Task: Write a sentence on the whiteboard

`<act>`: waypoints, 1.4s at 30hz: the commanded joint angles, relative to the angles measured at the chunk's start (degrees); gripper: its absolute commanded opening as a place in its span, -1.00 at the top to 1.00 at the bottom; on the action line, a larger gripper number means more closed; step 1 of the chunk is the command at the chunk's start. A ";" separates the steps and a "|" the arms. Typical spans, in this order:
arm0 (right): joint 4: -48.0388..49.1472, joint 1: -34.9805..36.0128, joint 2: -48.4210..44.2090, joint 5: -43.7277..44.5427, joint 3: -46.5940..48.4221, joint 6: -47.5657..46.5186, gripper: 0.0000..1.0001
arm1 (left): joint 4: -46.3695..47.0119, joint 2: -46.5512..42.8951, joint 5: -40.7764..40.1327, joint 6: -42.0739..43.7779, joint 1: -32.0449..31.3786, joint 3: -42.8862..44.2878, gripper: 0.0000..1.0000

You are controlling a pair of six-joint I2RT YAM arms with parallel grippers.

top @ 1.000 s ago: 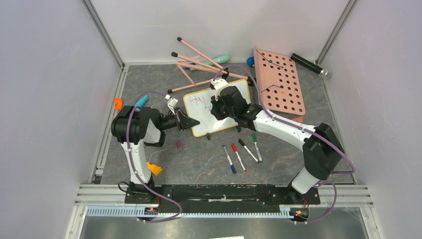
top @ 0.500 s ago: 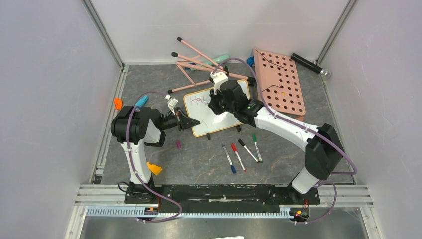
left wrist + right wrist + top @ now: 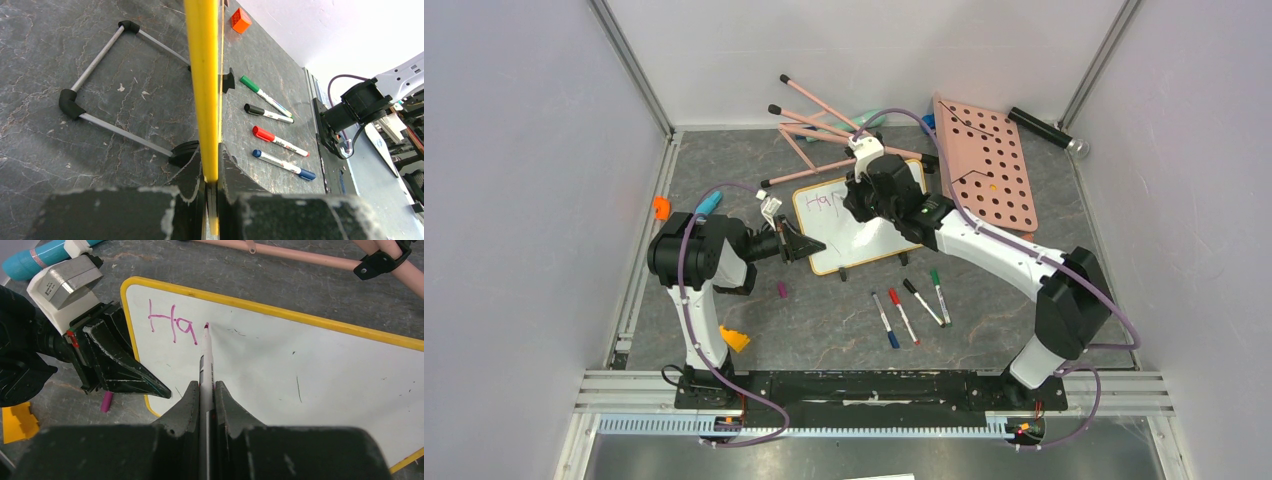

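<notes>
The whiteboard [image 3: 871, 238] lies tilted on its small stand in the middle of the table, its rim showing yellow. My left gripper [image 3: 808, 249] is shut on the board's left edge; in the left wrist view the rim [image 3: 202, 75] runs straight up from between the jaws of that gripper [image 3: 211, 167]. My right gripper [image 3: 205, 390] is shut on a marker [image 3: 206, 360], whose pink tip touches the board [image 3: 310, 375] just right of the letters. The sentence [image 3: 172, 327] reads "Ha" in pink, near the board's upper left corner. From above, the right gripper [image 3: 861, 199] hides part of the writing [image 3: 822, 199].
Several capped markers [image 3: 910, 304] lie in front of the board. A pink cap [image 3: 782, 290] lies by the left arm. A pink board with holes [image 3: 989, 170] sits at the back right, pink rods [image 3: 824, 125] behind the whiteboard, a black cylinder [image 3: 1046, 131] far right.
My right gripper has carried the marker a little up and toward the back of the board. The left gripper and the whiteboard have stayed put.
</notes>
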 commanded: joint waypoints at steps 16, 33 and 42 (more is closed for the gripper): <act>0.14 -0.29 3.14 2.66 3.93 -0.30 1.00 | 2.45 1.60 -2.01 10.13 -0.24 -0.90 0.84; -0.89 -1.19 0.31 5.60 0.60 -0.29 1.00 | 2.45 1.52 -1.99 10.23 -0.25 -0.94 0.85; -0.89 -1.32 -0.35 5.19 -1.28 -0.14 1.00 | 2.45 1.51 -2.00 10.37 -0.24 -0.93 0.85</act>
